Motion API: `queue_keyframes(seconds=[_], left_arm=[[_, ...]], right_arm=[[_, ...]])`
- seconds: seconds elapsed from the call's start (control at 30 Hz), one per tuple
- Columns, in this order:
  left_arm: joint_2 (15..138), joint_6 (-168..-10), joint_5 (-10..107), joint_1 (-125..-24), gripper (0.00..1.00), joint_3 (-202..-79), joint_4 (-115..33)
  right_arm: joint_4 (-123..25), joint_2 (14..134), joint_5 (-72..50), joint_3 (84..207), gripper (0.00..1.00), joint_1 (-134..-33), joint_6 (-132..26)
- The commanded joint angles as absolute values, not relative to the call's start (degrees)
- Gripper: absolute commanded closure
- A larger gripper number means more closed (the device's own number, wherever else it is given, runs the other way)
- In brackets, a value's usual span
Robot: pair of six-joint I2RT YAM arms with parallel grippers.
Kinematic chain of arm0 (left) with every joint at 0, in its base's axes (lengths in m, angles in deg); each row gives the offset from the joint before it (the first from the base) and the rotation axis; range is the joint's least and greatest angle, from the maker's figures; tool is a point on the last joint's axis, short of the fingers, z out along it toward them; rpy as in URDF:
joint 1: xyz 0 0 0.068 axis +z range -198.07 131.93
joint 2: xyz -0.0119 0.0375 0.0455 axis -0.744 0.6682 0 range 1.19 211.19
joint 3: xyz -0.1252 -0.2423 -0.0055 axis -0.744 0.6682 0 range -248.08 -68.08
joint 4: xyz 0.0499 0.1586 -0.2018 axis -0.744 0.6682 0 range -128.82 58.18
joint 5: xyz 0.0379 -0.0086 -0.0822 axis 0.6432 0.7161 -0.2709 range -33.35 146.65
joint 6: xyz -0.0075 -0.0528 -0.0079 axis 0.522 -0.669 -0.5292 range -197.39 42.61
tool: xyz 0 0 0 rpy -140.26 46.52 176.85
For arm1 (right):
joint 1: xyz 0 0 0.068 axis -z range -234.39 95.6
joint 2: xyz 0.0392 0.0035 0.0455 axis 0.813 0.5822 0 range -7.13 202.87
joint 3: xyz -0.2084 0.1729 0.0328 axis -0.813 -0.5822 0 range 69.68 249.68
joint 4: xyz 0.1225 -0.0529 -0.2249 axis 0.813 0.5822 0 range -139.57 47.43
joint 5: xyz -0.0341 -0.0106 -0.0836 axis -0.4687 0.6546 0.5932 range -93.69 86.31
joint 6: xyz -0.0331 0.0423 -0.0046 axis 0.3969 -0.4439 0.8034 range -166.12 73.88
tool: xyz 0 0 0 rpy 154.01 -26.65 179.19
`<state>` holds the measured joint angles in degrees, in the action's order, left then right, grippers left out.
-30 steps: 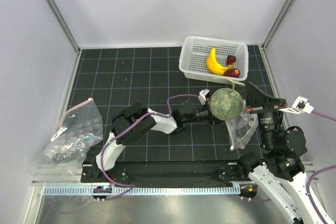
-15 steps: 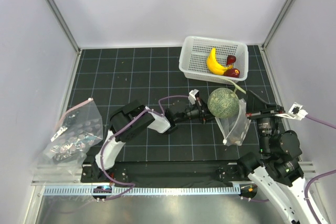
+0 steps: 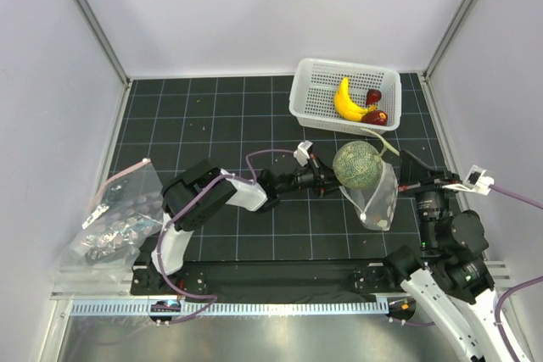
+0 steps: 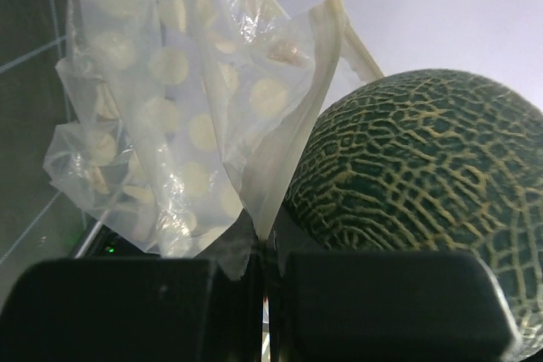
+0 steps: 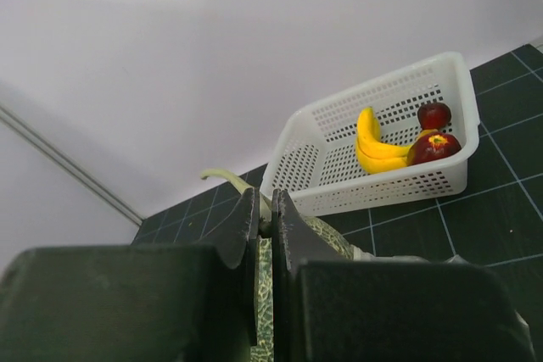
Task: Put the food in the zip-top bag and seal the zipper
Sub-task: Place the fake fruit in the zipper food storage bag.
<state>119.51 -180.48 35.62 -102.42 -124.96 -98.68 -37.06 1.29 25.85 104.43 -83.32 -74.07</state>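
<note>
The grey-green netted melon [image 3: 356,165] hangs above the mat by its pale stem [image 5: 222,178], and my right gripper [image 5: 265,214] is shut on that stem. The clear zip-top bag [image 3: 378,202] sags below and to the right of the melon. My left gripper [image 4: 263,247] is shut on the bag's edge, right beside the melon [image 4: 424,167]. The pale zipper strip [image 4: 352,40] runs up along the bag's mouth. How far the melon sits inside the bag I cannot tell. The yellow banana [image 3: 346,101] and two dark-red fruits [image 3: 374,97] lie in the basket.
The white perforated basket [image 3: 307,99] stands at the back right of the black gridded mat. Another clear bag [image 3: 119,214] with a pink strip lies at the left edge. Grey walls close in both sides and the back.
The left arm has drawn back to the left, pulling the bag's edge with it. The melon and right gripper moved a little lower, and the bag now hangs closer under the melon.
</note>
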Motion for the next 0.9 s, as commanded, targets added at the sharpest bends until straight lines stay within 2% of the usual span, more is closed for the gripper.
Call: queue_keyframes(seconds=[0.0, 0.53, 0.73, 0.87], left_arm=[[114.0, -174.6, 35.0, -102.1, 1.0, -127.8, -90.5], [106.6, -156.9, 38.2, -101.9, 1.0, -137.6, -53.6], [103.5, -153.4, 38.1, -101.6, 1.0, -138.6, -47.4], [103.3, -150.8, 38.2, -101.2, 1.0, -140.5, -44.0]], right_arm=[[-35.9, 0.6, 26.0, 108.1, 0.99, -83.7, -70.6], [-34.3, 7.5, 19.2, 110.0, 0.99, -83.7, -67.9], [-34.8, 9.3, 16.0, 109.4, 0.99, -83.7, -67.9], [-30.2, 11.6, 15.9, 112.4, 0.99, -83.7, -66.6]])
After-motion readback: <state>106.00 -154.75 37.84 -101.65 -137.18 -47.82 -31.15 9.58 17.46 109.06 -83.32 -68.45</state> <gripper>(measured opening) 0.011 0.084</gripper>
